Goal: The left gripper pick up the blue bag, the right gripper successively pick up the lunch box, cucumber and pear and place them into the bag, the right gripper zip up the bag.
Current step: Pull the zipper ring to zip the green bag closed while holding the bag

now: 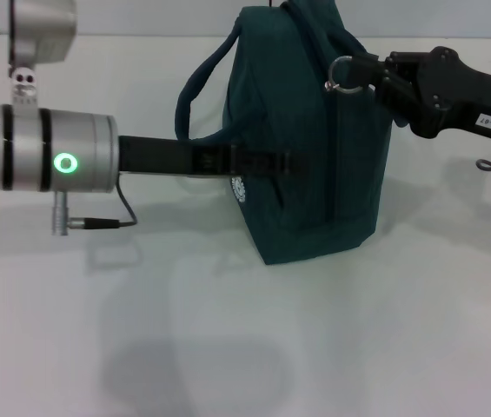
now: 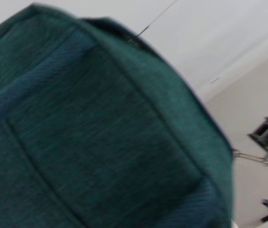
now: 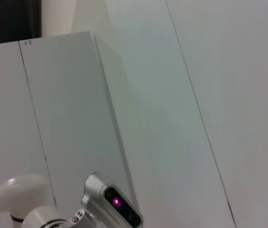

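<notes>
White tabletop (image 1: 228, 347) fills the nearest part of the head view. Beyond it, the left gripper (image 1: 267, 162) reaches in from the robot's left on a silver cylindrical arm with a glowing green ring light (image 1: 67, 163) and a thin cable (image 1: 106, 221) hanging below. Its black fingers lie across the front face of the blue bag (image 1: 315, 174), just above the round white logo (image 1: 240, 188); whether they are clamped on the fabric cannot be made out. The bag stands upright on the table near the middle of the view, one loop handle (image 1: 195, 91) arching out toward the left side. In the left wrist view the teal fabric (image 2: 91, 133) fills about two thirds of the picture, very close to the camera. At the bag's upper far corner, the right gripper (image 1: 367, 72) comes in from the robot's right on a black arm with a small white label (image 1: 477, 123); its fingers are closed on the metal ring zipper pull (image 1: 341, 74). Neither lunch box, cucumber nor pear shows. The right wrist view shows only pale wall panels (image 3: 171, 118) and part of a white and silver arm (image 3: 77, 209)
</notes>
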Available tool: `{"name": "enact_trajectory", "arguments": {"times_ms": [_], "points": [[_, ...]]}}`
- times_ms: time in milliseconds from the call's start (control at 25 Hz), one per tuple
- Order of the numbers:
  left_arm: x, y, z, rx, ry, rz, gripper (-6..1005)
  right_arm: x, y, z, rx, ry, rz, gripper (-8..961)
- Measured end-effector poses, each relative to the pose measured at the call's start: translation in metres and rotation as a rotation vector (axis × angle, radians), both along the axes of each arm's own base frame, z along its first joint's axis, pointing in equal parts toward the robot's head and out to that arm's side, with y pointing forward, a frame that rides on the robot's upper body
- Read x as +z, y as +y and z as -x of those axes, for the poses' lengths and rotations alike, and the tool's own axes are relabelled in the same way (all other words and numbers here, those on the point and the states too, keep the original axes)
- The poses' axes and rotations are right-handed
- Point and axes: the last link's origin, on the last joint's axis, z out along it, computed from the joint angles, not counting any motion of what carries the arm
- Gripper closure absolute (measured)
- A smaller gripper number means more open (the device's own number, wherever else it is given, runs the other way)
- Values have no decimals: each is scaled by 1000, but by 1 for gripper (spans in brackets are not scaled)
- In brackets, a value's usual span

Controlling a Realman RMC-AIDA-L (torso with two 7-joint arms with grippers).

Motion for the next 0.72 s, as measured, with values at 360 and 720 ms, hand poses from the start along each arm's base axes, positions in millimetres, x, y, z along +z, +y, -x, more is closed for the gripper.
{"name": "enact_trajectory", "arguments": {"times_ms": [360,720], "points": [[-6,3,1,10,8,-24,241,0,-2,0,3,3,7,935],[-11,3,7,-29,-30,-112,303,0,-2,-2,-2,2,6,935]]}}
